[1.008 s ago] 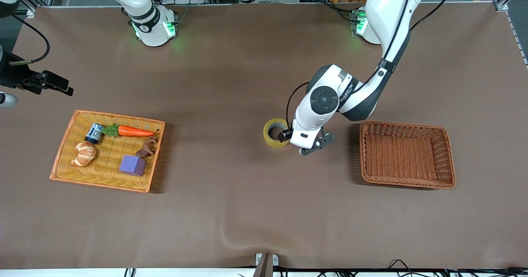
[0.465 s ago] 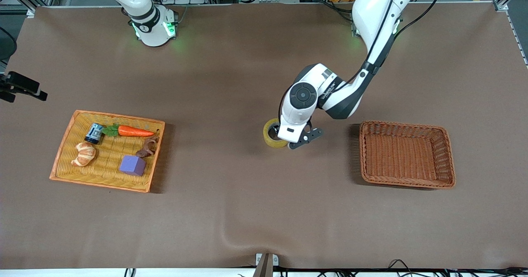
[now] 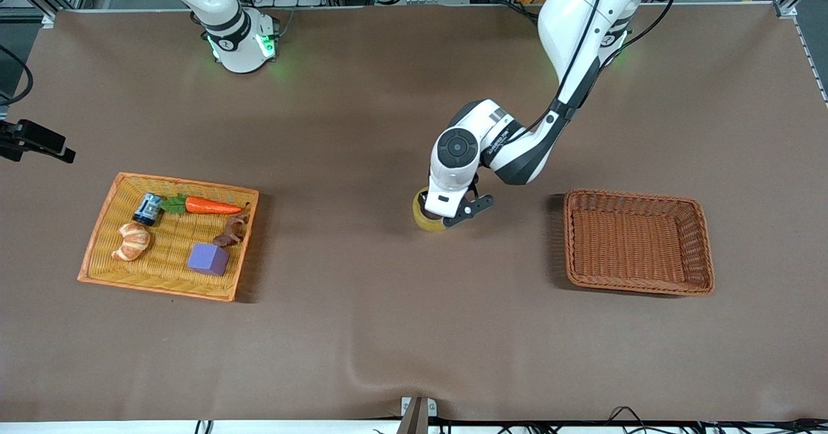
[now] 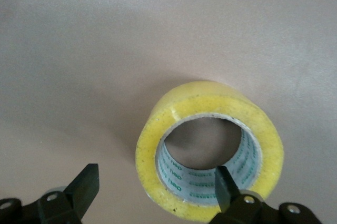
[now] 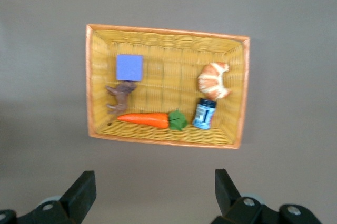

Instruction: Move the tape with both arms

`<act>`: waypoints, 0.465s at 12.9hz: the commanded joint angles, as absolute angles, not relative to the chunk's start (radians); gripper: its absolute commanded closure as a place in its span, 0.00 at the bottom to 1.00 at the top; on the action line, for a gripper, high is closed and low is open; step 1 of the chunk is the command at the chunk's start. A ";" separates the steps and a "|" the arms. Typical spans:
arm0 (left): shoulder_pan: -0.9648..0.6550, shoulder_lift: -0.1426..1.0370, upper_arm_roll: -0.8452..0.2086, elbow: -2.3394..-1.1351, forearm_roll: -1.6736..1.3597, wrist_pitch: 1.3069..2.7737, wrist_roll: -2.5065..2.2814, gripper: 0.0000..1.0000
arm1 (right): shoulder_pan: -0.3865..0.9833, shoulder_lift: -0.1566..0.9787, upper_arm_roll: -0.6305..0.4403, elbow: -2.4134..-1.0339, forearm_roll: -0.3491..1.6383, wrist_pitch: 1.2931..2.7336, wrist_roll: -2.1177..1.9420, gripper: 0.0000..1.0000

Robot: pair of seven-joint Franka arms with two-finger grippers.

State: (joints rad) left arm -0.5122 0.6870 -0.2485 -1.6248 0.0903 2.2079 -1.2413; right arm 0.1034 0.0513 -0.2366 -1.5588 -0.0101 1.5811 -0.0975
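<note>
The tape is a yellowish roll that lies flat on the brown table, near the middle, mostly covered by the left hand. In the left wrist view the tape shows its grey-white core. My left gripper is low over it and open: one finger stands in the core's hole, the other outside the ring, with the roll's wall between them. My right gripper hangs high at the right arm's end of the table, open and empty, looking down on the yellow basket.
A yellow basket toward the right arm's end holds a carrot, a croissant, a purple cube, a blue can and a brown figure. An empty brown wicker basket stands toward the left arm's end.
My left gripper has moved from beside the tape to over it, toward the right arm's end, now straddling its wall. My right gripper drew back toward the view's edge.
</note>
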 commanded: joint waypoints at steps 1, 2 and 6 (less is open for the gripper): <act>-0.523 0.704 -0.241 -1.608 0.139 2.206 -1.269 0.18 | 0.132 0.064 -0.235 -1.500 -0.060 1.559 -0.069 0.00; -0.528 0.712 -0.241 -1.606 0.144 2.220 -1.269 0.18 | 0.100 0.064 -0.232 -1.499 -0.010 1.557 -0.072 0.00; -0.528 0.716 -0.239 -1.608 0.146 2.238 -1.279 0.27 | -0.134 0.071 0.025 -1.499 0.021 1.559 -0.074 0.00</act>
